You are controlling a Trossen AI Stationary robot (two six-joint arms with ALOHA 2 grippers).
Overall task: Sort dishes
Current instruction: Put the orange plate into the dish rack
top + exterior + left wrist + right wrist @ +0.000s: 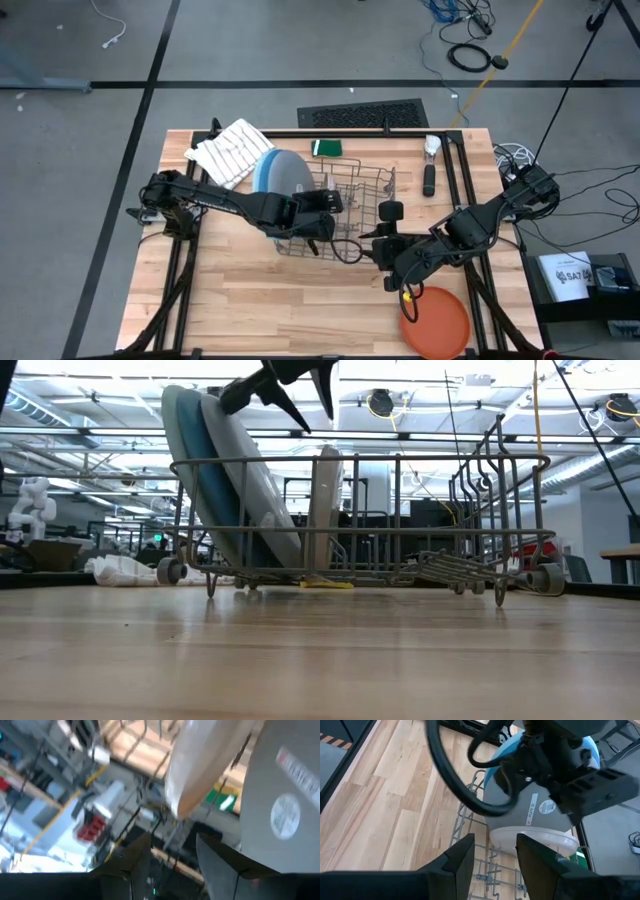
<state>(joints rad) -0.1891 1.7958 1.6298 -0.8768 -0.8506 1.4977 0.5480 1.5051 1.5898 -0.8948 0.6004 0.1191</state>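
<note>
A wire dish rack [350, 205] stands mid-table. In its left end a light blue plate [180, 450], a darker blue plate [215, 490] and a grey plate [255, 480] lean together. Beside them an off-white small plate [322, 510] stands on its rim between the wires. My left gripper [303, 400] hangs open just above that plate [200, 770], with nothing between its fingers. My right gripper [492, 855] is open over the rack's right part [372, 240]. An orange plate [435, 322] lies flat at the table's near right.
A white striped cloth [232, 150] lies at the far left corner, a green item [326, 148] behind the rack, and a black stick [428, 180] and a white object [432, 147] at the far right. Bare wood [260, 300] spreads near the front edge.
</note>
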